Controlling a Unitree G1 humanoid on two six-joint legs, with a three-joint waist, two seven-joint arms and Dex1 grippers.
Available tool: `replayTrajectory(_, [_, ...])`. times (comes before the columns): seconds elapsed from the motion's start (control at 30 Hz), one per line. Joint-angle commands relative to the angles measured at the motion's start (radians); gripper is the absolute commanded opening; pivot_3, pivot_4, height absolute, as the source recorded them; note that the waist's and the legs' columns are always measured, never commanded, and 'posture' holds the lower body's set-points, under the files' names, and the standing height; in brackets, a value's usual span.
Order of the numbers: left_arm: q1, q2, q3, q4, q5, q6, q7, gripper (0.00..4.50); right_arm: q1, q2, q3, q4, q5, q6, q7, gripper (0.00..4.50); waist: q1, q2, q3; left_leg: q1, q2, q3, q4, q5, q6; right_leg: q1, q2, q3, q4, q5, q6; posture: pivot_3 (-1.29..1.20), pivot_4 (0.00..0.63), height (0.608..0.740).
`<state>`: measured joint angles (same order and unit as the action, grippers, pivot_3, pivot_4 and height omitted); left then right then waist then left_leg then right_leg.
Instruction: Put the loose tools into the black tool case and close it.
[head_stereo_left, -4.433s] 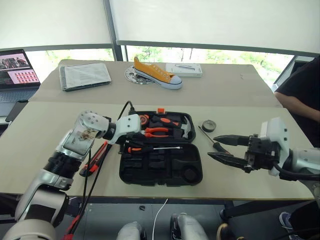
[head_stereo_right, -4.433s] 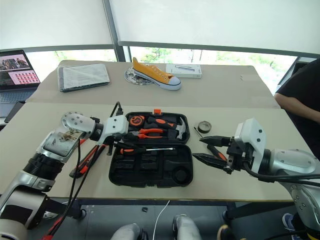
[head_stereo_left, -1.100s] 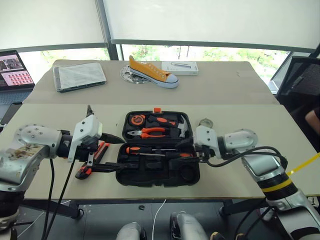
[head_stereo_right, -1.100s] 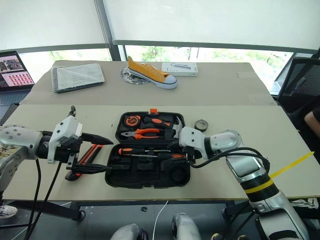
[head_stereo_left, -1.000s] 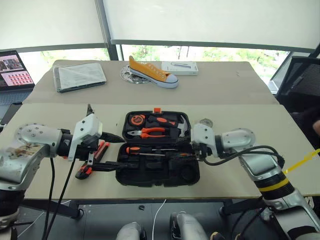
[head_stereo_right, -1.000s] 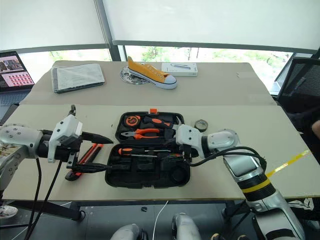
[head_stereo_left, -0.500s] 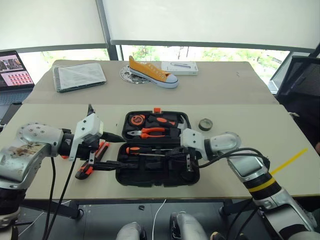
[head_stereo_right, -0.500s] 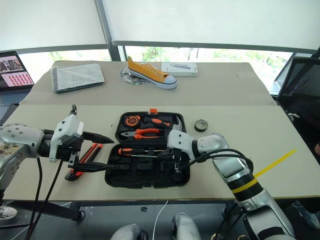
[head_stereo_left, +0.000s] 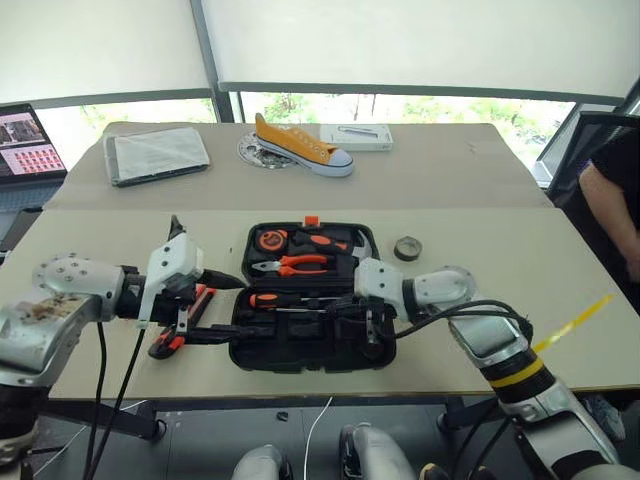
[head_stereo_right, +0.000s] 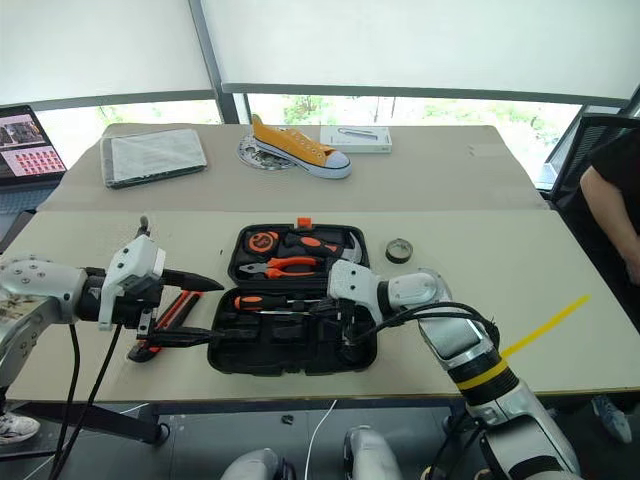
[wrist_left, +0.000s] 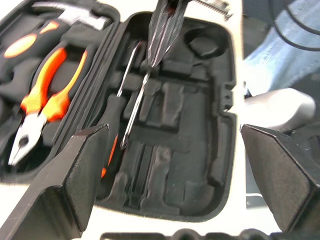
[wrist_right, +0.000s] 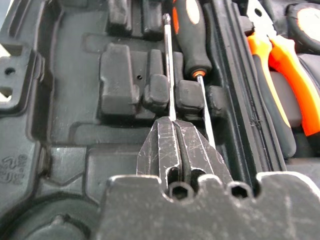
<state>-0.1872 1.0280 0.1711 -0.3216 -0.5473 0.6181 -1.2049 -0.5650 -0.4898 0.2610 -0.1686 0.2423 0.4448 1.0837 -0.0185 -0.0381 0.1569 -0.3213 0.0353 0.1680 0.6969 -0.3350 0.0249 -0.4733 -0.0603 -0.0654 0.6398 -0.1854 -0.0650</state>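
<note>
Beige worktop in front of you carries the black tool case, lying open with pliers seated in its far half. Your right pincer is closed with nothing visibly between its fingers, its tip over the near half, against a thin metal shaft beside a black-and-orange screwdriver lying in the recesses. Your left pincer stands wide open just left of the case, holding nothing. Locate the utility knife on the worktop behind that pincer, and the tape roll right of the case.
</note>
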Motion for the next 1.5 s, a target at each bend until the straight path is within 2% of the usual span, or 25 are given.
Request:
replayTrajectory(0.03, [0.143, -0.018, 0.182, 0.002, 0.044, -0.009, 0.103, 4.5, -0.033, -0.036, -0.156, -0.142, 0.202, 0.159, 0.008, 0.69, 0.002, 0.0, 0.0, 0.0, 0.0, 0.0, 0.0, 0.0, 0.0, 0.0, 0.0, 0.0, 0.0, 0.0, 0.0, 0.0, 0.15, 0.733])
replayTrajectory(0.17, [0.416, -0.081, 0.426, 0.042, 0.108, -0.047, 0.143, 4.5, -0.023, -0.114, -0.262, -0.219, 0.345, 0.251, 0.035, 2.12, 0.003, 0.0, 0.0, 0.0, 0.001, -0.001, -0.002, -0.001, 0.0, 0.0, -0.001, -0.001, -0.002, -0.001, -0.002, 0.0, 0.15, 0.733])
replayTrajectory(0.27, [0.553, -0.114, 0.545, 0.079, 0.138, -0.09, 0.146, 4.5, -0.006, -0.158, -0.29, -0.244, 0.391, 0.269, 0.042, 3.07, 0.005, 0.0, 0.0, -0.001, 0.005, -0.001, -0.003, -0.002, -0.002, 0.0, -0.002, -0.002, -0.007, -0.002, -0.002, 0.0, 0.15, 0.733])
replayTrajectory(0.3, [0.58, -0.119, 0.568, 0.101, 0.147, -0.107, 0.144, 4.5, 0.001, -0.17, -0.291, -0.251, 0.398, 0.269, 0.044, 3.25, 0.005, -0.001, 0.0, -0.001, 0.006, -0.001, -0.003, -0.002, -0.003, 0.0, -0.001, -0.004, -0.008, -0.002, -0.002, 0.0, 0.15, 0.733])
replayTrajectory(0.4, [0.603, -0.099, 0.579, 0.203, 0.191, -0.183, 0.137, 4.5, 0.01, -0.181, -0.291, -0.262, 0.413, 0.268, 0.029, 3.29, 0.015, -0.001, 0.0, 0.0, 0.008, -0.001, -0.003, -0.003, -0.004, 0.001, 0.0, -0.005, -0.008, -0.003, -0.001, 0.0, 0.15, 0.733])
replayTrajectory(0.57, [0.422, 0.012, 0.438, 0.375, 0.226, -0.216, 0.113, 4.5, 0.005, -0.174, -0.271, -0.265, 0.408, 0.253, -0.002, 3.29, 0.032, -0.001, 0.0, -0.001, 0.009, -0.001, -0.003, -0.006, -0.015, 0.001, 0.0, -0.007, -0.008, -0.002, -0.002, 0.0, 0.15, 0.733])
replayTrajectory(0.7, [0.164, 0.068, 0.235, 0.553, 0.294, -0.256, 0.096, 4.5, 0.0, -0.177, -0.269, -0.285, 0.414, 0.253, -0.023, 3.29, 0.031, -0.002, 0.0, 0.0, 0.009, -0.001, -0.003, -0.005, -0.014, 0.001, 0.0, -0.007, -0.008, 0.0, -0.001, 0.0, 0.15, 0.733])
replayTrajectory(0.8, [-0.017, 0.067, 0.098, 0.704, 0.365, -0.29, 0.089, 4.5, 0.011, -0.184, -0.273, -0.316, 0.432, 0.262, -0.037, 3.29, 0.027, -0.002, -0.001, -0.001, 0.009, 0.001, -0.003, -0.001, -0.007, 0.0, 0.002, -0.011, -0.007, 0.003, -0.008, 0.0, 0.15, 0.733])
replayTrajectory(1.0, [-0.32, -0.01, -0.126, 0.986, 0.505, -0.367, 0.073, 4.5, 0.085, -0.197, -0.302, -0.411, 0.466, 0.281, -0.1, 3.29, 0.014, -0.002, -0.001, -0.002, 0.008, 0.008, -0.004, -0.002, -0.008, 0.0, 0.007, -0.014, -0.009, 0.003, -0.008, 0.0, 0.15, 0.733])
replayTrajectory(1.17, [-0.41, -0.037, -0.193, 1.1, 0.54, -0.389, 0.019, 3.29, 0.122, -0.218, -0.33, -0.448, 0.491, 0.293, -0.141, 3.29, 0.015, -0.003, -0.001, -0.003, 0.007, 0.009, -0.003, -0.002, -0.008, 0.0, 0.006, -0.015, -0.009, 0.003, -0.008, 0.0, 0.15, 0.733])
replayTrajectory(1.3, [-0.407, -0.024, -0.203, 1.099, 0.53, -0.384, -0.042, 1.75, 0.136, -0.245, -0.341, -0.45, 0.497, 0.286, -0.154, 3.29, 0.011, -0.003, -0.001, -0.001, 0.009, 0.006, -0.002, -0.002, -0.008, 0.001, 0.003, -0.011, -0.008, 0.002, -0.008, 0.0, 0.15, 0.733])
replayTrajectory(1.4, [-0.4, -0.004, -0.177, 1.052, 0.503, -0.371, -0.063, 0.68, 0.15, -0.267, -0.354, -0.447, 0.504, 0.283, -0.158, 3.29, 0.005, -0.003, -0.001, 0.0, 0.009, 0.004, -0.002, -0.002, -0.008, 0.001, 0.002, -0.008, -0.007, -0.001, 0.0, 0.0, 0.15, 0.733])
replayTrajectory(1.43, [-0.398, 0.001, -0.168, 1.033, 0.494, -0.363, -0.07, 0.45, 0.154, -0.273, -0.358, -0.447, 0.507, 0.283, -0.158, 3.29, 0.005, -0.003, -0.001, 0.0, 0.009, 0.003, -0.001, -0.002, -0.008, 0.001, 0.002, -0.006, -0.007, -0.001, 0.0, 0.0, 0.15, 0.733])
replayTrajectory(1.5, [-0.394, 0.015, -0.139, 0.934, 0.447, -0.326, -0.105, 0.45, 0.176, -0.3, -0.37, -0.445, 0.516, 0.295, -0.151, 3.29, 0.006, -0.003, -0.001, 0.0, 0.009, 0.003, -0.001, -0.002, -0.007, 0.001, 0.003, -0.006, -0.006, -0.001, 0.0, 0.0, 0.15, 0.733])
